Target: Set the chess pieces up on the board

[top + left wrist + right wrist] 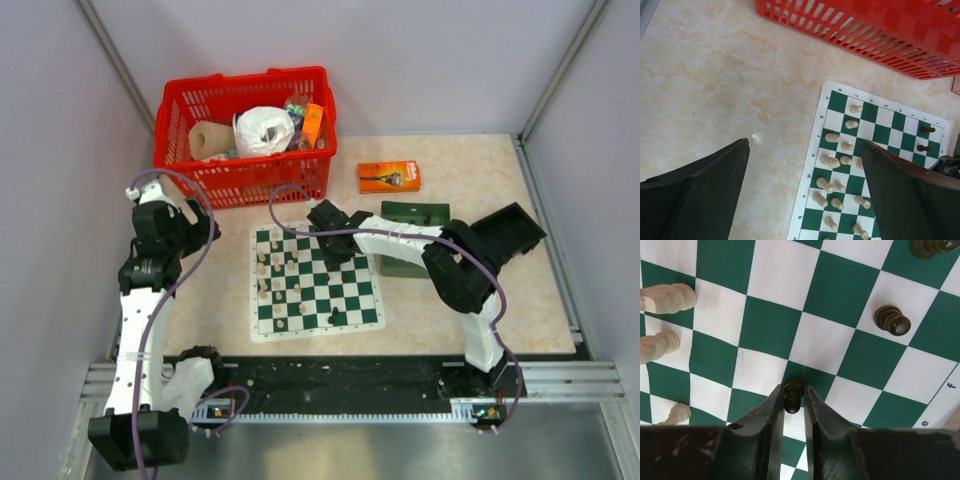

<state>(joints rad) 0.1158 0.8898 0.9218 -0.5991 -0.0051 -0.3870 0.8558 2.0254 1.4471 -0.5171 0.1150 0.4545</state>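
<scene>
The beige table (470, 300) carries a red basket (250, 182) at its far left. Just near of the basket lies the board (345, 300), flat, in the middle of the table. A dark green tray (412, 212) sits beside the board's far right corner, partly under the right arm. An orange box (388, 177) lies farther back, apart from the tray.

The right arm reaches in from the near right and ends over the far half of the board, about midway across it. Its right claw (794, 389) is closed on a dark pawn (793, 401). The pawn stands upright between the two fingertips, with a pad pressed to each side of it and its foot just past the tips. It is over a green square; whether its foot rests on the board cannot be told. A second dark pawn (893, 320) stands free on a white square, well apart from the claw. Another dark piece (935, 246) is cut off by the edge of the wrist view.

The cream chessmen (832, 137) stand in a loose double row along the left side of the board, well apart from the held pawn.

The left claw (805, 145) hangs over bare table left of the board, its fingers (705, 195) spread wide and holding nothing.
</scene>
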